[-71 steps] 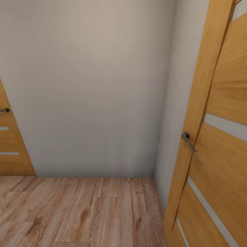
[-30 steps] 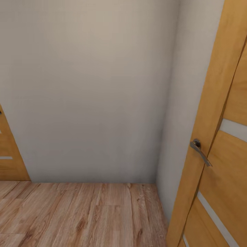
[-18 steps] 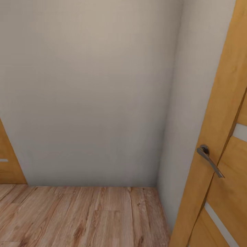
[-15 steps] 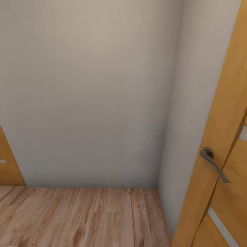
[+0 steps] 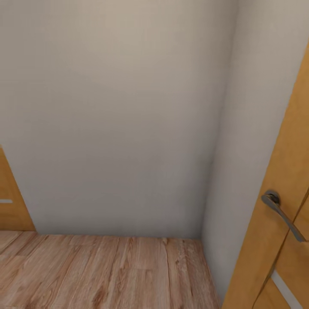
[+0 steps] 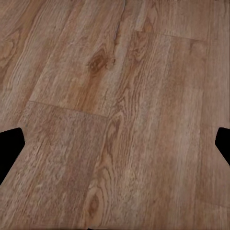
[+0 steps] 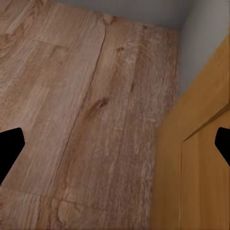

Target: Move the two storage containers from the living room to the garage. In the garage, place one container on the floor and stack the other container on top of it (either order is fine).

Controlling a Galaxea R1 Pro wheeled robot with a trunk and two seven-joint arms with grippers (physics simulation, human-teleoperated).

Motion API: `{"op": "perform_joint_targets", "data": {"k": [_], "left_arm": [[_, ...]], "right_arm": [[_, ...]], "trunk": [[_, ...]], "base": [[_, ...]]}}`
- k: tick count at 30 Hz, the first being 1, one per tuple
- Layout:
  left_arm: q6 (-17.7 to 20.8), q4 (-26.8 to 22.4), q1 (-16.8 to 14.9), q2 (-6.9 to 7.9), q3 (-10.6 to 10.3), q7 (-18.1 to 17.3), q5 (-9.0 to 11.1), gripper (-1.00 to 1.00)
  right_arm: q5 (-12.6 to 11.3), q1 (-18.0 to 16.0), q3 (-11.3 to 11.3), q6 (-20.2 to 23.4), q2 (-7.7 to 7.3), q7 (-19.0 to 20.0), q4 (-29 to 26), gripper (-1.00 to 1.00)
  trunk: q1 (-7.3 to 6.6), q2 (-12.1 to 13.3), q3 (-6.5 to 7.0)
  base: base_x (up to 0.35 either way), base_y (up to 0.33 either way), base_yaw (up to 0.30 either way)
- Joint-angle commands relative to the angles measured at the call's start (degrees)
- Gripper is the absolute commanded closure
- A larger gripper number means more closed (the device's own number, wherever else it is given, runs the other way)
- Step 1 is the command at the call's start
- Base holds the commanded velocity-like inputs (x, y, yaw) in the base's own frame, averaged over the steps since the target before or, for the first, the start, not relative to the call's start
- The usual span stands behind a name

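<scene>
The two storage containers are out of view, and so is the garage. My left gripper [image 6: 115,148] hangs open over light wood planks, its two dark fingertips [image 6: 10,146] far apart at the picture's edges with nothing between them. My right gripper [image 7: 115,146] is open too, its fingertips [image 7: 9,148] wide apart and empty, above wood planks beside an orange wooden door [image 7: 196,163].
A plain pale wall [image 5: 116,120] stands close ahead and meets a side wall [image 5: 253,107] in a corner. An orange door [image 5: 279,223] with a grey lever handle [image 5: 283,214] is at the right, another orange door [image 5: 10,201] at the far left. Wood plank flooring [image 5: 107,274] lies below.
The whole picture has shifted, so the camera has moved nearer the wall. The right door and handle slid toward the right edge and lower; the left door slid further left.
</scene>
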Motion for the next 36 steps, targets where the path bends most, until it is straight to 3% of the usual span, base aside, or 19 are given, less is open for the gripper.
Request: {"op": "perform_joint_targets", "data": {"k": [1,14,36], "left_arm": [[-0.19,0.05,-0.04,-0.02,0.43,-0.07,-0.18,-1.00],[-0.19,0.05,-0.04,0.03,0.43,-0.14,-0.18,-1.00],[-0.19,0.05,-0.04,0.06,0.43,-0.16,-0.17,-1.00]], "right_arm": [[0.58,0.03,0.04,0.02,-0.01,-0.49,-0.10,-1.00],[0.58,0.06,0.04,0.07,-0.01,-0.49,-0.10,-1.00],[0.58,0.07,0.04,0.07,-0.01,-0.49,-0.11,-1.00]], "trunk": [[0.00,-0.03,-0.05],[0.00,-0.03,-0.05],[0.00,-0.03,-0.05]], "base": [[0.000,0.000,0.266],[0.015,0.000,0.288],[0.310,0.000,0.291]]}}
